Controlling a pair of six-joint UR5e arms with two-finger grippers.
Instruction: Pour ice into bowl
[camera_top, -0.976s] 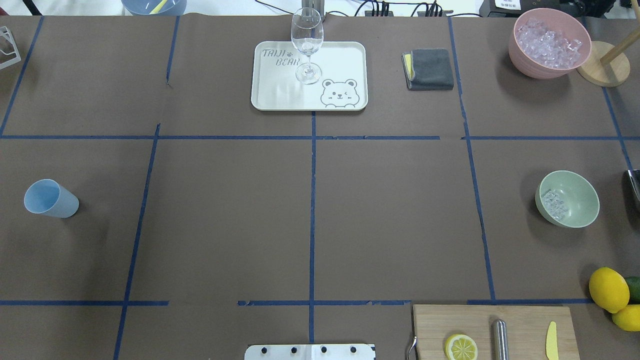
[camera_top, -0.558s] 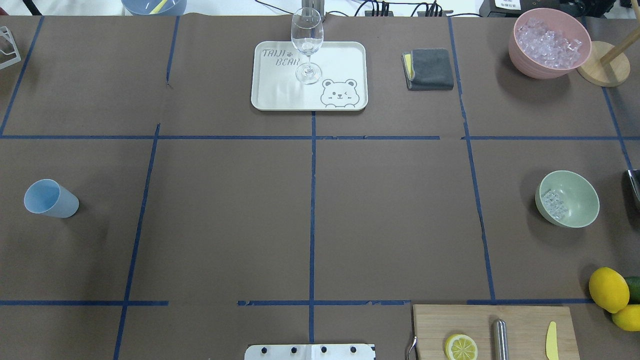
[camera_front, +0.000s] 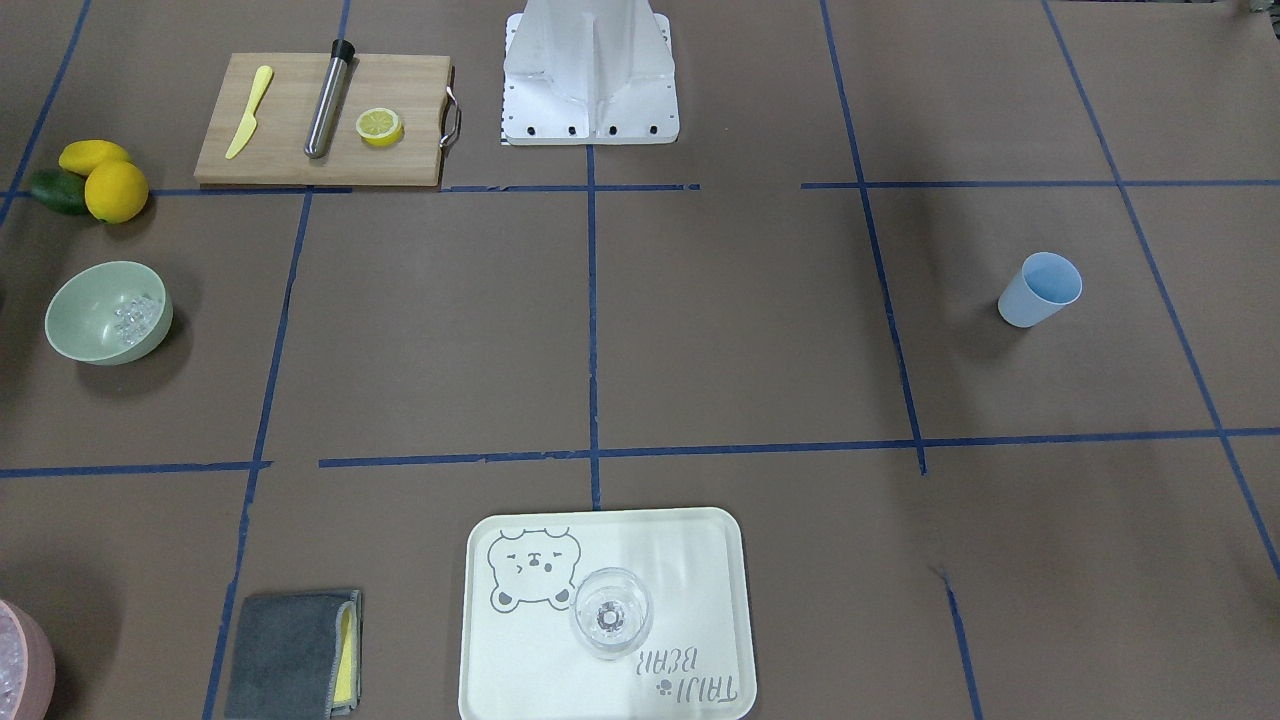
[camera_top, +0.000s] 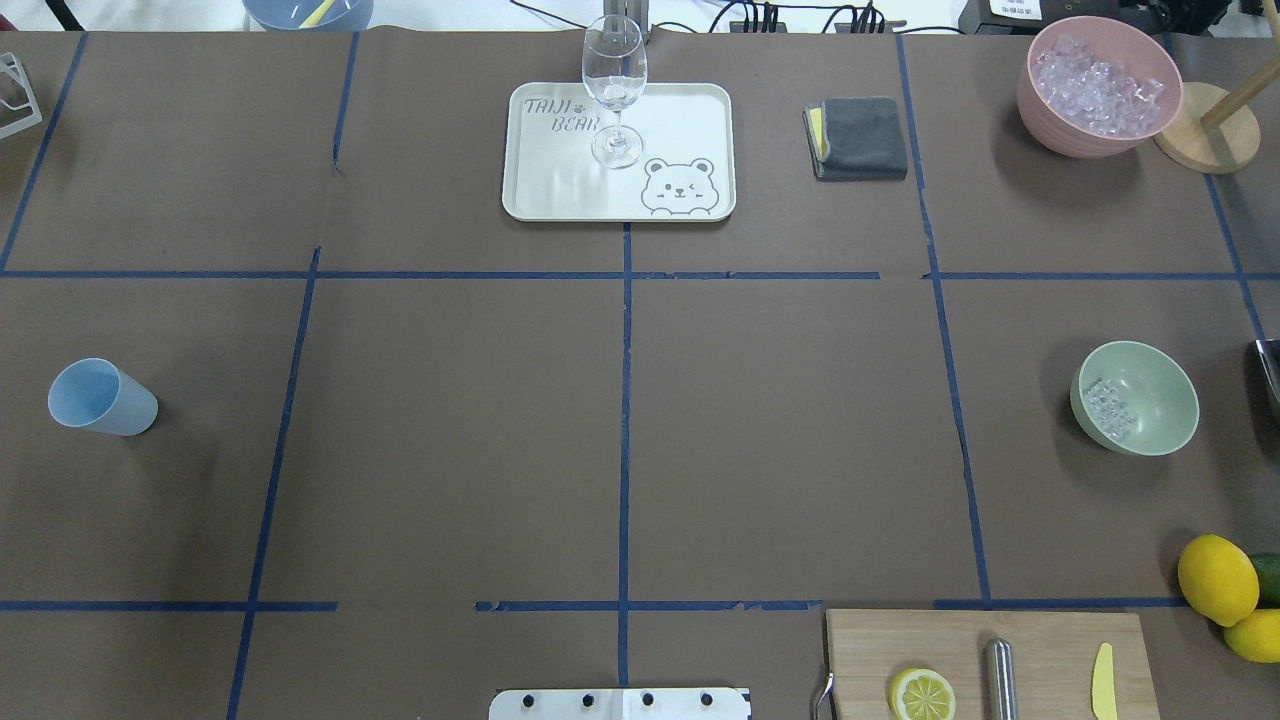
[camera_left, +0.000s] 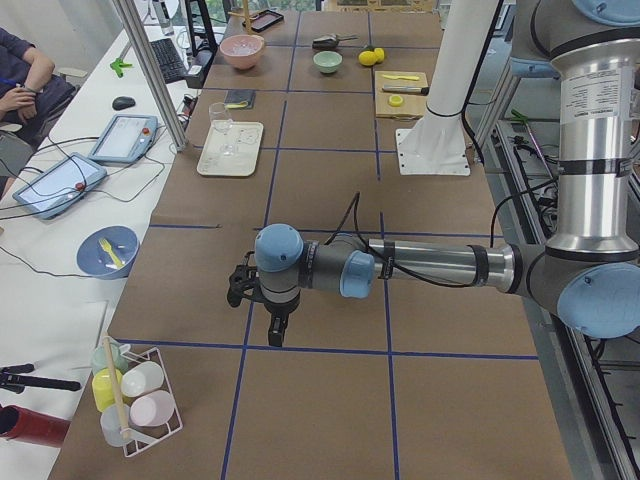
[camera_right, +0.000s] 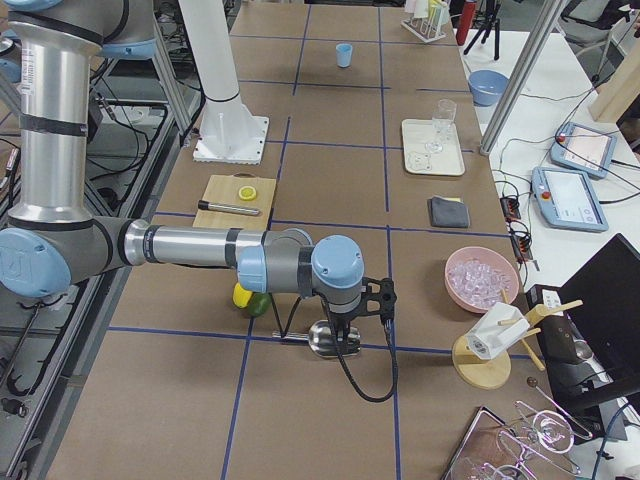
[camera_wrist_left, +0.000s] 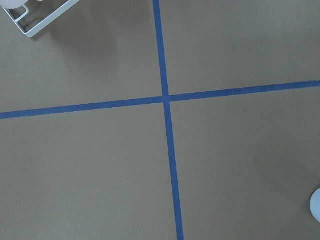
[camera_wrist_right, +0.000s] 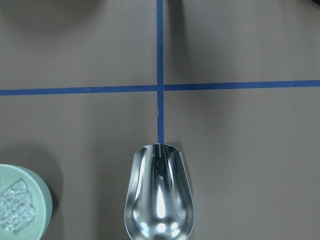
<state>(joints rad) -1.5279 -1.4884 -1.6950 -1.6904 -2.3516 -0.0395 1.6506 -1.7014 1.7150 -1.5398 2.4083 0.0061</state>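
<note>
The pale green bowl (camera_top: 1160, 395) stands at the table's right side with a small cluster of clear ice (camera_top: 1108, 408) in it. It also shows in the front-facing view (camera_front: 85, 315) and at the lower left of the right wrist view (camera_wrist_right: 45, 200). The empty light blue cup (camera_top: 100, 398) stands far left. A metal scoop (camera_wrist_right: 159, 195) lies beside the bowl, under the right wrist camera. My right gripper (camera_right: 345, 335) hangs over the scoop, and my left gripper (camera_left: 274, 325) hovers over bare table. Both show only in side views, and both are open.
A pink tub (camera_top: 1060, 130) of ice and a wooden stand (camera_top: 1205, 128) are at the back right. A tray (camera_top: 680, 120) with a wine glass (camera_top: 614, 90) and a grey cloth (camera_top: 860, 138) sit at the back. A cutting board (camera_top: 960, 640) and lemons (camera_top: 1215, 578) are at the front right.
</note>
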